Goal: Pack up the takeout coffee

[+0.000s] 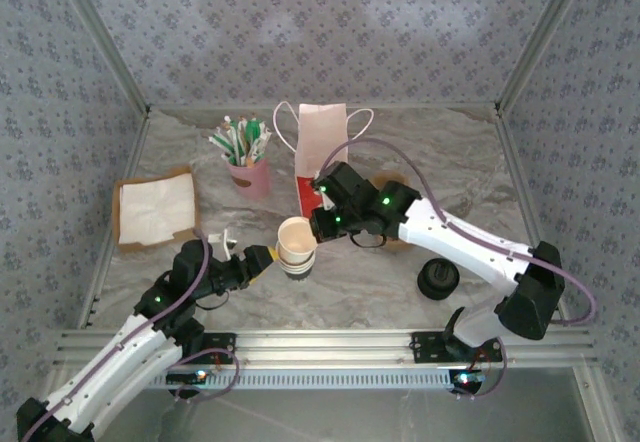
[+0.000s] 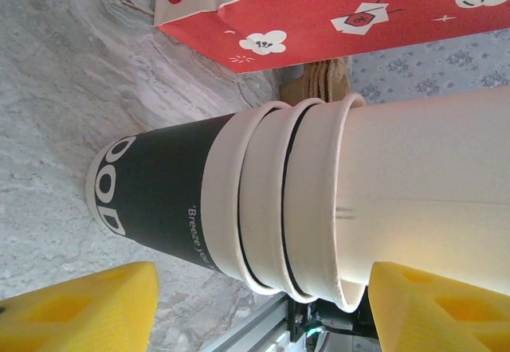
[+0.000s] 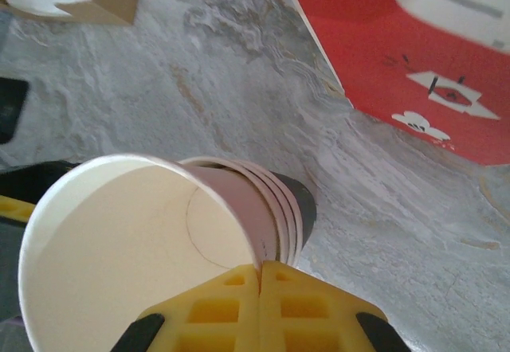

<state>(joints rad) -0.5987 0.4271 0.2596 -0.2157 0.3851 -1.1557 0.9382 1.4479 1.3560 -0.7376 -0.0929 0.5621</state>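
Yellow right claw (image 3: pixel 260 276) clenched at rim of nested paper cups (image 3: pixel 119 240), left claw (image 2: pixel 263 280) released astride

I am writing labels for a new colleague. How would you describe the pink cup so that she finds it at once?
Start at the tall paper bag standing at the back of the marble table. Just left of it stands the pink cup. Unlike the white stacked cups nearer the front, it is pink and full of green-and-white sticks.

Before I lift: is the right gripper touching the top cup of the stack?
Touching. Right wrist view: the right gripper is shut on the top cup, its rim pinched between the yellow fingertips.
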